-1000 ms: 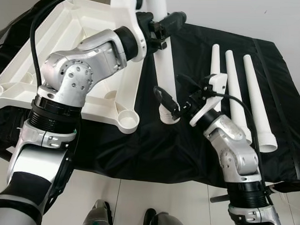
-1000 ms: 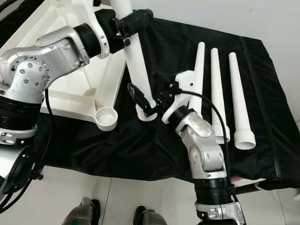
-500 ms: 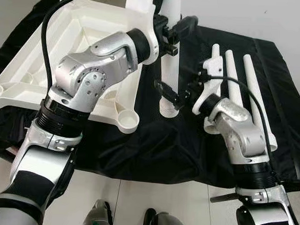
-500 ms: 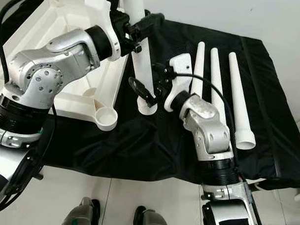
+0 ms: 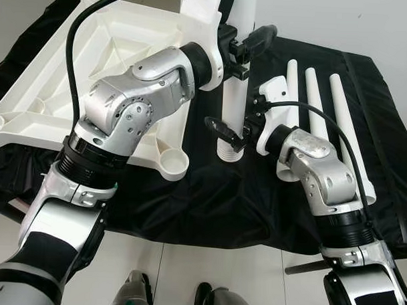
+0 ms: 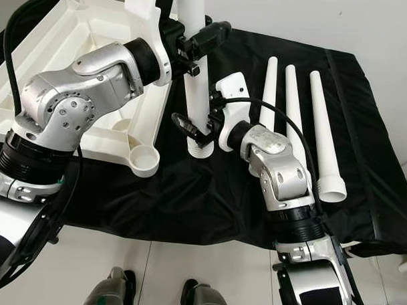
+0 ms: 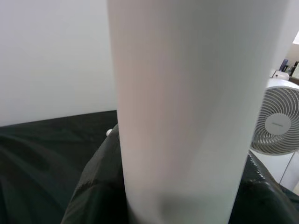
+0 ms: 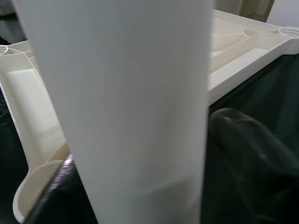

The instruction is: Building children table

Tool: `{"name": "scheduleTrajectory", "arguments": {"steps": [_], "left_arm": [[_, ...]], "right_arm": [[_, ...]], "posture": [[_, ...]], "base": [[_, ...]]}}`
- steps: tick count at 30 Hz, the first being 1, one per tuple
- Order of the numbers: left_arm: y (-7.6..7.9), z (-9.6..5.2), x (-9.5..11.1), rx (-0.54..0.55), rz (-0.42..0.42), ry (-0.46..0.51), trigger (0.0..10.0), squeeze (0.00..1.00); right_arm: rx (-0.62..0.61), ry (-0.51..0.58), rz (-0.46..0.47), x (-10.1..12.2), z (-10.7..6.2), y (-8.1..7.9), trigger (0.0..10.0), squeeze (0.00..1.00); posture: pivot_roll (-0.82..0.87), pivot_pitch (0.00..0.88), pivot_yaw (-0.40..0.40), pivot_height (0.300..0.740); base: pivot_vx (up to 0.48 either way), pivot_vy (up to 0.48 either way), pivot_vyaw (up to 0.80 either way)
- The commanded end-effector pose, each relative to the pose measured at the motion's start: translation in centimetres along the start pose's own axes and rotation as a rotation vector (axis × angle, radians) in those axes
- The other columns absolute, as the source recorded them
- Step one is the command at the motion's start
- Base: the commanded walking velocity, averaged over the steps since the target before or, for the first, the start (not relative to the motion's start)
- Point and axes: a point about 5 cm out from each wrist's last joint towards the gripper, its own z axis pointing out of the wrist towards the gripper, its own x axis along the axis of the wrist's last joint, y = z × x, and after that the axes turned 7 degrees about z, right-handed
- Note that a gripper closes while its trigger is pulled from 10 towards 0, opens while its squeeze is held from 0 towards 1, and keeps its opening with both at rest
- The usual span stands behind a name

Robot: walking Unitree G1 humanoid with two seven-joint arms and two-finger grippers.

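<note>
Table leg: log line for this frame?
table leg upright, threaded end above black cloth | left gripper shut high on it | right gripper shut low | corner socket empty | three spare legs flat

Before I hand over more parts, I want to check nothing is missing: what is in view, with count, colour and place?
Tabletop: one, white, upside down on the cloth's left side.
Held leg: one, white, upright, threaded end above the cloth.
Spare legs: three, white, lying side by side at right.
Cloth: one, black, under everything.
Fan: one, white, in the background.
Left gripper: high on the held leg.
Right gripper: low on it.
</note>
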Motion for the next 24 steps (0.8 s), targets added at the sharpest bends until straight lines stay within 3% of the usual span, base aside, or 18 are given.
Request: {"name": "scheduleTrajectory", "arguments": {"steps": [1,2,16,17,24], "left_arm": [[1.8,0.2,0.6,-0.276,0.028,0.046,10.0,0.00],[1.8,0.2,0.5,-0.277,0.029,0.046,10.0,0.00],[1.7,0.4,0.0,-0.282,0.036,0.034,10.0,0.00],[1.6,0.4,-0.1,-0.284,0.015,0.037,10.0,1.00],[0.7,0.2,0.0,-0.273,-0.061,0.049,10.0,1.00]], "right_arm": [[0.009,-0.013,0.003,-0.1,0.2,-0.2,3.5,0.00],[0.005,-0.008,0.005,0.0,0.3,-0.1,0.0,0.00],[-0.027,0.024,0.008,0.6,0.8,0.2,0.0,0.00],[-0.044,0.025,0.013,0.6,0.8,0.3,10.0,0.00],[-0.130,0.048,0.060,0.4,0.9,0.8,10.0,0.00]], "posture": [[0.10,0.165,-0.094,0.740],[0.10,0.165,-0.095,0.740],[0.10,0.160,-0.093,0.740],[0.11,0.159,-0.092,0.740],[0.11,0.153,-0.083,0.740]], "base": [[0.000,0.000,0.00],[0.000,0.000,0.00],[0.000,0.000,0.00],[0.000,0.000,0.00],[0.000,0.000,0.00]]}}
